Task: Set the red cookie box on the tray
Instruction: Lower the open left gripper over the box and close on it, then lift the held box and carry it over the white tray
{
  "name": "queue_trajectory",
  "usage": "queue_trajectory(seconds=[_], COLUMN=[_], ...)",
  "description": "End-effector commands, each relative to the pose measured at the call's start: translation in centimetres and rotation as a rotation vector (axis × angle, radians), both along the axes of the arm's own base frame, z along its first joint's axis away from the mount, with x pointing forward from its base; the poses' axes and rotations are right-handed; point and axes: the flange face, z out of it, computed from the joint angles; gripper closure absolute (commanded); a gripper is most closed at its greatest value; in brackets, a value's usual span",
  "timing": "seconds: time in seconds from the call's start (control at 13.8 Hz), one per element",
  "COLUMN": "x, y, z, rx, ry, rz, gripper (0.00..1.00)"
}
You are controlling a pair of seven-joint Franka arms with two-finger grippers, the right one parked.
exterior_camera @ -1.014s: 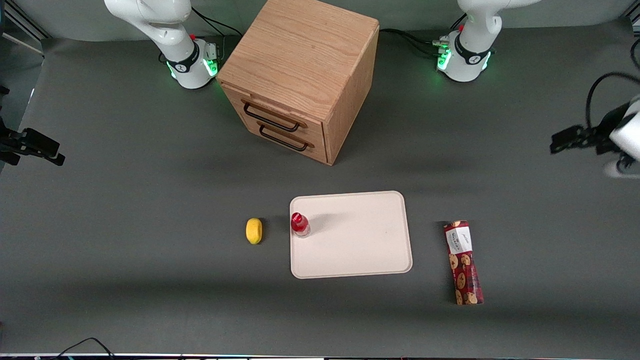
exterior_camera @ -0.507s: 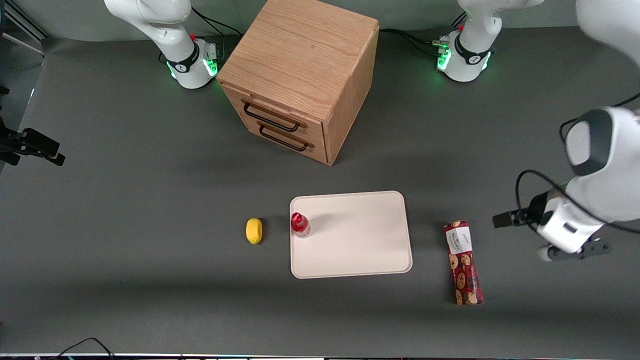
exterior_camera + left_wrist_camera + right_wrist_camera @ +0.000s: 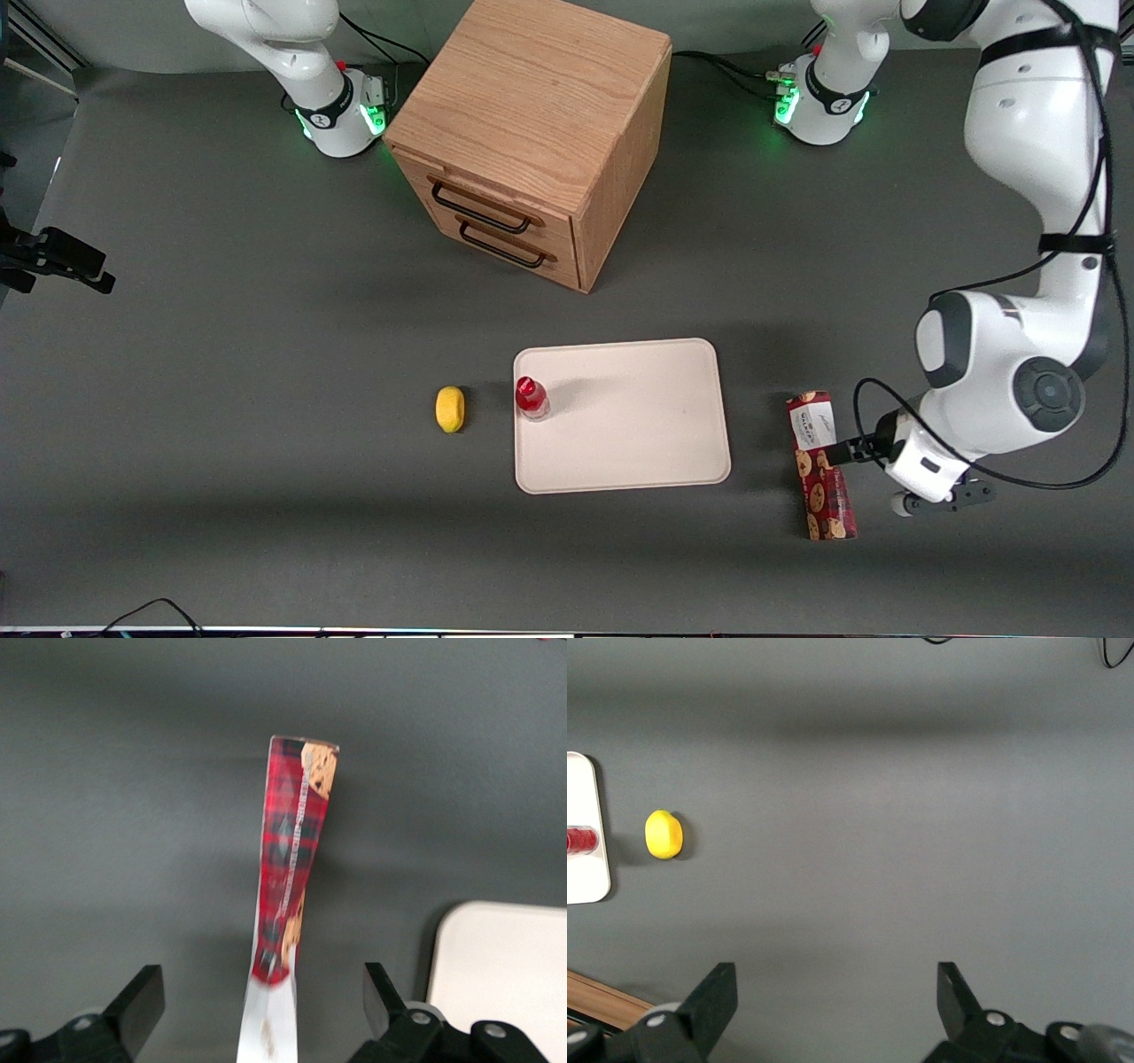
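The red cookie box [image 3: 825, 483] lies flat on the grey table beside the tray [image 3: 638, 425], toward the working arm's end, with its white label end farther from the front camera. My left gripper [image 3: 842, 454] hangs low at the box's label half. In the left wrist view the gripper [image 3: 264, 992] is open. Its black fingers [image 3: 142, 997] stand wide apart on either side of the box [image 3: 292, 868] without touching it. A corner of the cream tray [image 3: 505, 966] shows next to the box.
A small red-capped bottle [image 3: 531, 398] stands on the tray's edge toward the parked arm. A yellow lemon-like object [image 3: 450, 408] lies on the table just past it. A wooden drawer cabinet [image 3: 532, 133] stands farther from the front camera than the tray.
The left arm has swung in from the table's edge and come down. Its gripper now straddles the cookie box's label half. The box, tray, bottle and lemon have not moved.
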Motion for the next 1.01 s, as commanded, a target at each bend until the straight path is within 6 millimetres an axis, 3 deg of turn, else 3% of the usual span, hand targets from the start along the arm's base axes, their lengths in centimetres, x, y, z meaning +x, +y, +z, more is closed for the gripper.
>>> queue_trajectory(seconds=[0.0, 0.14, 0.22, 0.43, 0.51, 0.72, 0.94], x=[0.4, 0.5, 0.4, 0.3, 0.3, 0.4, 0.5], y=[-1.1, -1.8, -2.0, -1.9, -1.9, -2.0, -1.5], z=[-3.4, -5.4, -6.2, -7.1, -7.1, -6.9, -4.3], rx=[0.002, -0.003, 0.011, 0.073, 0.085, 0.089, 0.106], ry=[-0.043, -0.053, -0.054, -0.054, -0.058, -0.062, -0.049], rz=[0.014, 0.027, 0.013, -0.041, -0.052, -0.062, -0.074], gripper=[0.00, 0.00, 0.09, 0.87, 1.00, 1.00, 1.00])
